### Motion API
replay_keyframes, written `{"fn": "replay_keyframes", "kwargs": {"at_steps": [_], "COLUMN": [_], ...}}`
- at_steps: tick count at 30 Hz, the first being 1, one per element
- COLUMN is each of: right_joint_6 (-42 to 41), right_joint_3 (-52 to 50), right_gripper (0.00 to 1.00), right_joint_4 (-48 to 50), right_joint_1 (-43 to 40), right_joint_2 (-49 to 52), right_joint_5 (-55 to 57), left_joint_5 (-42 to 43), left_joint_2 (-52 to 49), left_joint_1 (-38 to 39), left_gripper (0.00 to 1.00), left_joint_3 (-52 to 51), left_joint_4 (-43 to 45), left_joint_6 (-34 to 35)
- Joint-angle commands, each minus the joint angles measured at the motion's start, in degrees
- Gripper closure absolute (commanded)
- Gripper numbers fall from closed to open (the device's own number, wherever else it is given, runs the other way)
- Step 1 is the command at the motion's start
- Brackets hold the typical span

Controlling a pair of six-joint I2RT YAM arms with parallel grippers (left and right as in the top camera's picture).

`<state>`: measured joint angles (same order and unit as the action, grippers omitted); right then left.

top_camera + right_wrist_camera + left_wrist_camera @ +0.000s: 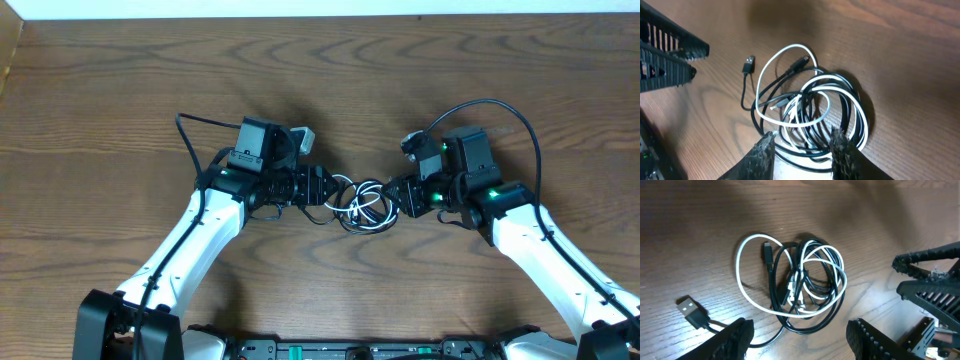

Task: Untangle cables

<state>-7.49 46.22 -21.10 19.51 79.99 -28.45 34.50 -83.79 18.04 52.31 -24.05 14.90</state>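
Overhead | we see white and black cables (362, 205) tangled on the surface (120, 90) | left gripper (328, 188) released beside them | right gripper (397, 196) hovers above them, grasp we cannot tell

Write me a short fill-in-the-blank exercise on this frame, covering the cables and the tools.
1. The cable bundle lies ___ the left tool and the right tool.
2. The cord ending in the loose USB plug is ___ in colour.
3. The left tool is ___, not shut.
4. The table is made of ___.
Missing words: between; black; open; wood.
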Motion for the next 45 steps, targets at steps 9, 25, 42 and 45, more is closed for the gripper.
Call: {"fn": "replay_keyframes", "kwargs": {"at_steps": [9,25,42,45], "right_joint_6": [-5.4,-14.1,-20.1,-20.1], "right_joint_3": [0.2,0.2,0.2,0.2], "right_gripper": [0.65,0.67,0.65,0.65], "right_joint_4": [-4.4,-8.4,-12.4,-12.4], "right_joint_1": [0.3,0.3,0.3,0.3], "right_joint_2": [-0.2,-0.2,-0.2,-0.2], "right_joint_5": [7.6,17.3,25.7,25.7], "left_joint_5": [-1.2,-12.7,-14.8,-14.4], "left_joint_2": [-2.1,-7.8,-20.1,-21.0], "left_joint_1": [0.4,7.2,13.6,14.6], "left_gripper": [0.36,0.37,0.52,0.53], "left_joint_3": [-0.8,-0.8,-0.8,-0.8], "left_joint_4": [-0.2,14.0,20.7,20.7], "left_joint_6": [-1.2,3.6,6.8,6.8]}}
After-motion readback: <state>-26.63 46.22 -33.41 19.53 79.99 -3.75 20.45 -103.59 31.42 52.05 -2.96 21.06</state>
